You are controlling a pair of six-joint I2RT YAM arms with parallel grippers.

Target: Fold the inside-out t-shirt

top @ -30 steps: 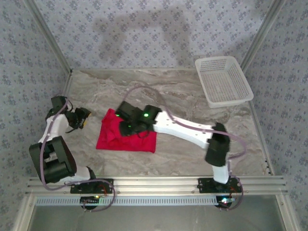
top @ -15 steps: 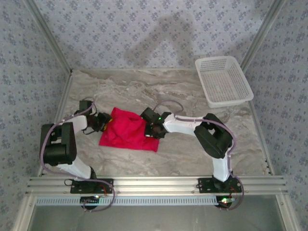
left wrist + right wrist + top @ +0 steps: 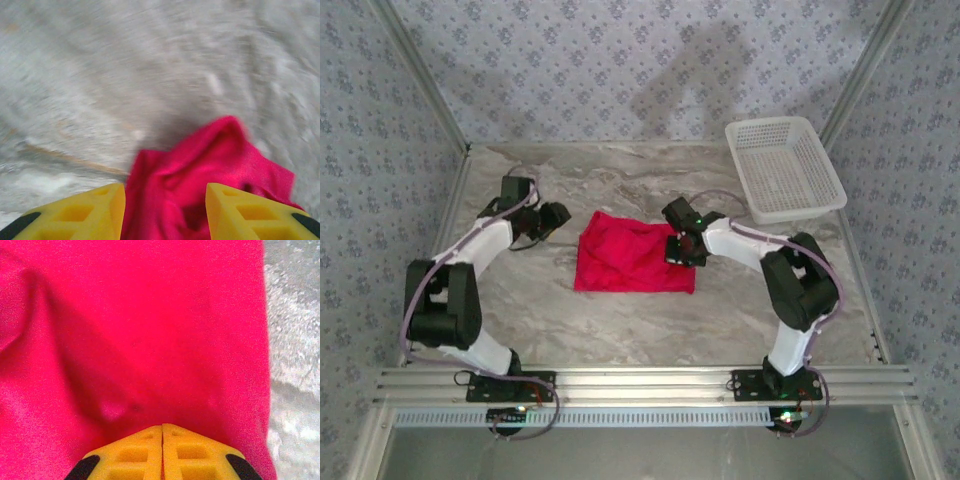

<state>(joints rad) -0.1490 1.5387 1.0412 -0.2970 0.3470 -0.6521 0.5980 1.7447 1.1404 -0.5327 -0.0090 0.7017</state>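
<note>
Marble tabletop, floral walls; red t-shirt; left fingers parted, empty; right fingers closed together over it.

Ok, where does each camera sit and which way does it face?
Top external: above and behind the bases, looking down at the table, t-shirt and basket; both arms, left end effector and right end effector show.
Left wrist: on the left arm, looking past its open yellow fingers at the t-shirt.
Right wrist: on the right arm, looking down past fingers shut on the t-shirt.
Shared: all three see the t-shirt.
</note>
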